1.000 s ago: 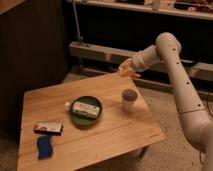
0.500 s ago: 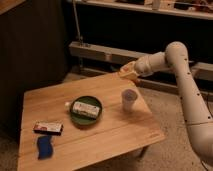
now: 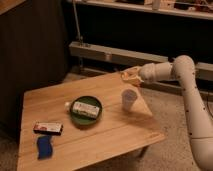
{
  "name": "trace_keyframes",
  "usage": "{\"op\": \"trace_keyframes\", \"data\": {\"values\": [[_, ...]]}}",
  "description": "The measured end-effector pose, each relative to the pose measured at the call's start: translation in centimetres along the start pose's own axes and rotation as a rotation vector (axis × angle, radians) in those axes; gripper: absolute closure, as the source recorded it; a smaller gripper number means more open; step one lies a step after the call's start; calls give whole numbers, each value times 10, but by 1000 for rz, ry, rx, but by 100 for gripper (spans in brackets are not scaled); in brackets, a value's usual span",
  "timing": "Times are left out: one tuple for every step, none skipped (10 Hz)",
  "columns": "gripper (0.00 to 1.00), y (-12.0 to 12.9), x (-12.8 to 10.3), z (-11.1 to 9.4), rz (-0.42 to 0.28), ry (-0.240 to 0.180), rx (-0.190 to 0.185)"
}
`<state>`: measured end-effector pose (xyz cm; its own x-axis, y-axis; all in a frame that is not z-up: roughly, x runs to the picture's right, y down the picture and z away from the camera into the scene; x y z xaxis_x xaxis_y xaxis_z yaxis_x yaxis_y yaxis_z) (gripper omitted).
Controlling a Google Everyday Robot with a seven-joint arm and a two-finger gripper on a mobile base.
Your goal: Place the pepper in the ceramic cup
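Note:
My gripper [image 3: 131, 76] hangs over the far right corner of the wooden table [image 3: 100, 137], just above and behind the ceramic cup [image 3: 129, 99]. It is shut on the pepper [image 3: 128, 75], which shows only as a small orange-tan shape between the fingers. The white cup stands upright near the table's right edge, a short gap below the gripper. My white arm [image 3: 187, 90] reaches in from the right.
A dark green plate [image 3: 75, 114] with a white packet [image 3: 86, 108] on it sits mid-table, left of the cup. A flat dark box [image 3: 48, 128] and a blue sponge [image 3: 44, 146] lie near the front left. A metal rail [image 3: 100, 51] runs behind the table.
The gripper with the pepper has drifted slightly right and down, closer to the spot above the cup. Nothing on the table has moved.

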<state>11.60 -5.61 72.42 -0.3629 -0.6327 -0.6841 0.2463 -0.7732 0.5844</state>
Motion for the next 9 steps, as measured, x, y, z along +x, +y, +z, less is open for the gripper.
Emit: {"op": "trace_keyframes", "data": {"values": [[100, -2, -2, 3, 1, 9, 7], [100, -4, -5, 5, 4, 16, 14], [100, -5, -8, 6, 6, 18, 19], [100, -7, -12, 9, 9, 19, 26], [100, -9, -15, 12, 11, 18, 34], [100, -14, -19, 15, 15, 11, 47], [100, -18, -22, 17, 19, 6, 57], [99, -23, -26, 19, 26, 2, 66], [91, -28, -37, 22, 48, 4, 79]]}}
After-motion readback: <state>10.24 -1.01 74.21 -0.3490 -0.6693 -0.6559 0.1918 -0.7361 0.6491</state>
